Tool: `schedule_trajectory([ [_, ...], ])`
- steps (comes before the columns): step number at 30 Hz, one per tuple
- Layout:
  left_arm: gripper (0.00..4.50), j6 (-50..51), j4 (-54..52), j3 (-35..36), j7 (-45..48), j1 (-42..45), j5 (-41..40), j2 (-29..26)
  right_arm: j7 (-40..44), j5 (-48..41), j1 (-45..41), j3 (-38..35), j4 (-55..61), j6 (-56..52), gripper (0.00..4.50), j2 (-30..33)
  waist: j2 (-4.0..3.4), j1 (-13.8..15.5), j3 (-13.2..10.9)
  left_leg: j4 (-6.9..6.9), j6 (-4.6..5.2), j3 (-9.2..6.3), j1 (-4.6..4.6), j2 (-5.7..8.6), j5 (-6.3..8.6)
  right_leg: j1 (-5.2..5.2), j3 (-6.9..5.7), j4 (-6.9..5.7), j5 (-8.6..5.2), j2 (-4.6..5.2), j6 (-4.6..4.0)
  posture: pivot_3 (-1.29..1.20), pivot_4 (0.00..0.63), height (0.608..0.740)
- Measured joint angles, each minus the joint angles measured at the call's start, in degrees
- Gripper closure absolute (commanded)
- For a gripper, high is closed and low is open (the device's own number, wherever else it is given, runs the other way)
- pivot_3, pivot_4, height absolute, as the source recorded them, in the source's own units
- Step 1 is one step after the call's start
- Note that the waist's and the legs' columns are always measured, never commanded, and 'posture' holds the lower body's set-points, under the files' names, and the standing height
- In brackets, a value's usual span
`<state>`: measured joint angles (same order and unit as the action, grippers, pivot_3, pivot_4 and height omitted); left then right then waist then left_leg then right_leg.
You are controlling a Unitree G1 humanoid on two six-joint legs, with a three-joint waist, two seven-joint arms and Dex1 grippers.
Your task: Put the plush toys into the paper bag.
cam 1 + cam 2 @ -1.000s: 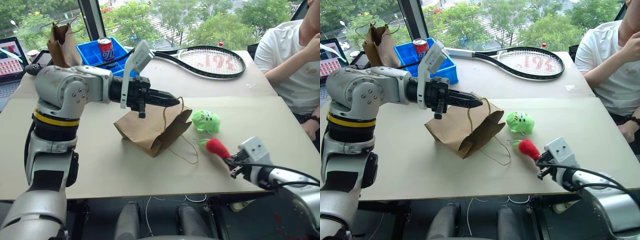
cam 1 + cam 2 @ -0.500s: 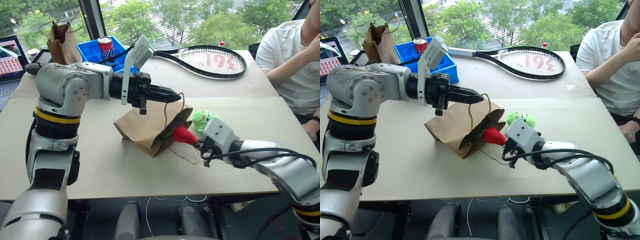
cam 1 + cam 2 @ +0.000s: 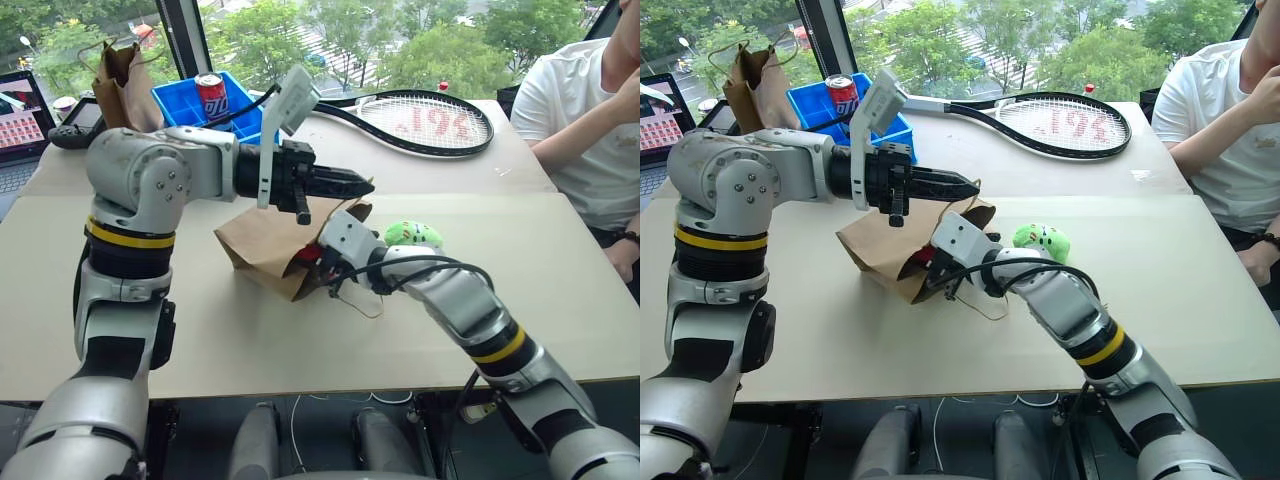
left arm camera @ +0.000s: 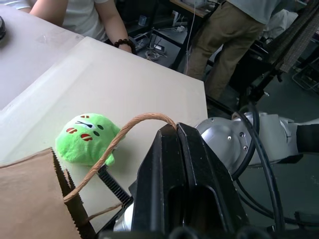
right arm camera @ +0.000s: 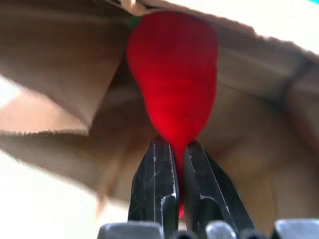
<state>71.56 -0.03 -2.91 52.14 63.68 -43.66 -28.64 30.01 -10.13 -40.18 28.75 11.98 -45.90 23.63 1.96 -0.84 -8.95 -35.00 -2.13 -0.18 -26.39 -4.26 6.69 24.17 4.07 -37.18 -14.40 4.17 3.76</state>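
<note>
The wide light-brown paper bag point(image 3: 258, 243) lies on its side on the table, mouth toward the right. My left gripper point(image 3: 366, 184) is shut on its twine handle point(image 4: 130, 125) and holds it up above the mouth. My right gripper point(image 5: 173, 145) is shut on the narrow tip of the red chili plush point(image 5: 172, 84), which sits inside the bag's mouth point(image 3: 306, 256). The round light-green plush point(image 3: 413, 234) rests on the table just right of the bag, beside my right forearm, untouched.
A tennis racket point(image 3: 420, 122) lies at the back. A blue bin point(image 3: 185, 108) with a soda can point(image 3: 212, 97), a darker narrow paper bag point(image 3: 122, 82) and a laptop point(image 3: 18, 112) stand at back left. A person point(image 3: 585, 110) sits at the table's right.
My right gripper swept left across the table with the red chili and pushed it into the bag's mouth. The left gripper kept holding the handle in about the same place.
</note>
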Motion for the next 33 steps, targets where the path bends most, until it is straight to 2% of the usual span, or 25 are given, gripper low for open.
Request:
schedule_trajectory([
  [6,4.50,2.07,-0.93,2.98,-4.02,-0.86,-1.53,1.56,-0.16,-0.54,4.10,-2.98,-0.78,2.53,1.44,-5.11,0.00,-0.01,0.00,-0.02,0.00,-0.02,0.01,0.00,0.00,-0.02,0.00,-0.02,0.01,-0.01,0.00,0.00,0.150,0.740],
  [10,4.50,2.21,-1.26,3.87,-5.21,-1.14,-1.68,1.58,0.41,-0.62,6.74,-4.67,-0.21,2.80,0.11,-4.11,0.00,0.01,0.00,-0.02,-0.01,-0.02,0.01,0.00,0.00,-0.02,-0.01,-0.02,0.01,-0.01,-0.02,0.00,0.150,0.740],
  [13,4.50,2.13,-1.30,3.97,-5.47,-1.56,-1.62,1.39,1.76,-2.68,10.34,-9.28,3.80,2.78,0.11,-1.93,0.00,0.13,0.00,-0.01,-0.01,-0.02,0.01,0.00,0.00,-0.04,-0.01,0.00,0.01,-0.01,-0.01,0.00,0.150,0.740],
  [18,4.50,1.37,-1.13,3.95,-5.57,-2.34,-1.28,0.76,5.38,-9.13,17.51,-23.14,9.75,2.47,0.11,4.96,0.00,0.11,0.00,-0.01,-0.01,-0.02,0.04,0.00,0.00,-0.06,-0.01,0.00,0.01,-0.01,-0.01,0.00,0.150,0.740],
  [22,4.50,1.04,-0.96,3.93,-5.69,-2.55,-1.24,0.93,6.36,-13.17,20.41,-31.05,10.68,1.54,0.11,7.26,0.00,-0.16,0.00,0.00,-0.01,-0.02,0.07,0.00,0.00,-0.05,0.01,-0.01,0.02,-0.02,-0.02,0.00,0.150,0.740],
  [25,4.50,1.03,-0.93,3.96,-6.04,-2.68,-1.26,1.14,4.15,-11.96,20.17,-34.66,6.19,2.10,0.11,9.39,0.00,-0.20,0.00,-0.01,-0.01,-0.02,0.12,0.00,0.00,-0.09,0.01,-0.01,0.02,-0.02,-0.03,0.00,0.150,0.740],
  [29,4.50,1.01,-0.91,3.97,-6.42,-3.04,-1.29,1.41,0.20,-8.39,16.25,-35.76,-6.27,6.46,0.11,7.03,0.00,-0.40,0.00,-0.02,-0.01,-0.01,0.14,0.00,-0.01,-0.08,0.04,0.00,0.03,-0.02,-0.04,0.00,0.150,0.740],
  [33,4.50,0.57,-0.51,3.94,-6.52,-3.08,-1.18,1.49,-0.07,-3.73,12.80,-31.97,-19.46,13.68,1.11,5.11,-0.02,-0.43,-0.01,0.03,-0.01,0.00,0.14,0.00,0.00,-0.11,0.04,0.03,0.03,-0.02,-0.03,0.00,0.150,0.740],
])
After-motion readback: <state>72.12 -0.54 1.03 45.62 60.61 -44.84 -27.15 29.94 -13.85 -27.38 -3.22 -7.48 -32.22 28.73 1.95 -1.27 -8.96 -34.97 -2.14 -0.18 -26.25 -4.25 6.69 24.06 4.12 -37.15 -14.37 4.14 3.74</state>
